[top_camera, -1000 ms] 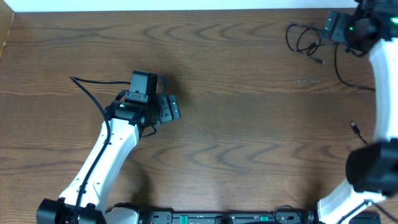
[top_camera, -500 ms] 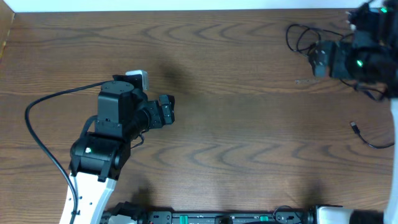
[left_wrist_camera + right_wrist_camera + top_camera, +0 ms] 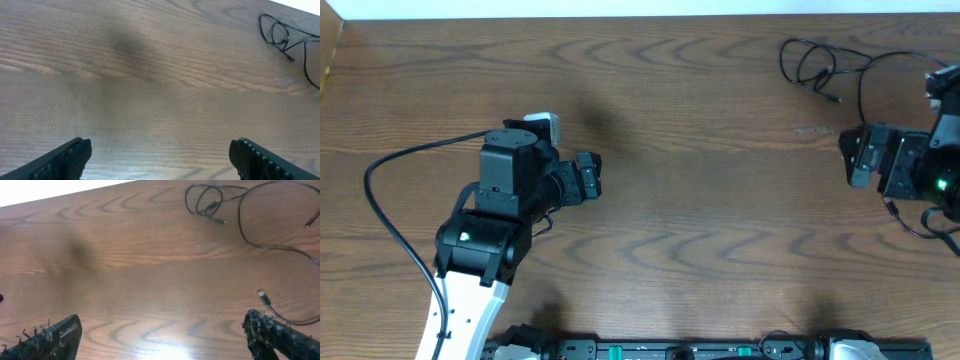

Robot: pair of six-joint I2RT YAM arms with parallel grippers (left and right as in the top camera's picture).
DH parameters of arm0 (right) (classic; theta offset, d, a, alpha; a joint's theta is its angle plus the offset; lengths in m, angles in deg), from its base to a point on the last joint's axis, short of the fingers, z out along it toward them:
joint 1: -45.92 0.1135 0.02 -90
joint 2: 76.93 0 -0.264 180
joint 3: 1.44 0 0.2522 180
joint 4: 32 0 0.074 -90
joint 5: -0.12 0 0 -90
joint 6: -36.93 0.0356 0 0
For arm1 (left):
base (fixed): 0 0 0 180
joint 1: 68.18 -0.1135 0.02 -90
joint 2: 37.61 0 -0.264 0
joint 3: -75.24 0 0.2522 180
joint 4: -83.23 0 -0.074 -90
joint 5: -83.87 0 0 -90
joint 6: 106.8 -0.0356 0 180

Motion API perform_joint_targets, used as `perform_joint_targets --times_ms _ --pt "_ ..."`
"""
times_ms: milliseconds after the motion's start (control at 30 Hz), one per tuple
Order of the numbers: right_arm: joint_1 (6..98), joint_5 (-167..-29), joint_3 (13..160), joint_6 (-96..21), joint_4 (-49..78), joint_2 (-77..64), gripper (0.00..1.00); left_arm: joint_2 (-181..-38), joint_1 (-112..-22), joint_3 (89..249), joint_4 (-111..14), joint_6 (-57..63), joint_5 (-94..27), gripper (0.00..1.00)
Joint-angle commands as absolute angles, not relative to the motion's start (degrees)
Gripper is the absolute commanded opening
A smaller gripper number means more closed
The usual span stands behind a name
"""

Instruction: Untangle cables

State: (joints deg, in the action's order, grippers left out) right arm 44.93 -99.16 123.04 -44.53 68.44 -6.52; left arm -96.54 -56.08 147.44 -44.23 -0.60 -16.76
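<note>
Desk (image 3: 700,200): brown wood grain, seen from above and from both wrists.
Left arm (image 3: 470,280): white with a black wrist, rising from the near edge on the left side. Its thick black wire (image 3: 380,190) arcs over the wood to its left.
Left fingers (image 3: 65,159): spread wide with nothing between them. They sit over bare wood left of the desk's middle and point toward the right side.
Right arm (image 3: 930,170): its dark wrist shows at the right edge of the overhead view, and a white part of it at the near edge.
Right fingers (image 3: 52,339): spread wide and holding nothing, pointing toward the left side.
Black cable (image 3: 810,62): thin and lying flat in the far right corner of the desk.
Loops: several small loops overlap there, with one plug end (image 3: 835,100) poking out on their near side.
Long strand: it curves from the loops toward the near side and runs off to the right.
Silver-tipped plug (image 3: 264,297): lies apart from the loops, far below the right fingers. Its cord leaves the right wrist view at the right edge.
One cord or two: cannot tell.
Pale scuff (image 3: 815,130): on the wood, on the near side of the loops.
Contact: neither pair of fingers touches the black cable. The left fingers are well apart from it and the right fingers are high above it.
</note>
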Motion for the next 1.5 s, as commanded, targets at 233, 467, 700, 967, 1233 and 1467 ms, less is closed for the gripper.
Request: perform_joint_targets --times_ms 233,467,700,967,1233,1467 --pt "45.17 -98.26 123.15 -43.77 72.26 -8.58 0.99 -97.13 -56.28 148.27 -44.21 -1.73 -17.24 0.93" --pt "44.89 -93.32 117.07 -43.97 67.56 -12.23 0.99 -97.13 -56.28 148.27 -44.21 -1.73 -17.24 0.93" --pt "44.89 -93.46 91.46 -43.94 44.0 -27.59 0.99 -97.13 -56.28 148.27 -44.21 -1.73 -17.24 0.93" --pt "44.91 -93.43 60.44 -43.94 14.63 -45.82 0.99 -97.13 -56.28 148.27 -44.21 -1.73 -17.24 0.93" --pt "45.93 -93.19 35.83 -43.94 -8.52 -58.5 0.99 -97.13 -56.28 148.27 -44.21 -1.73 -17.24 0.94" --pt "48.54 -90.4 21.25 -43.94 -20.04 -67.94 0.99 -97.13 -56.28 148.27 -44.21 -1.73 -17.24 0.93"
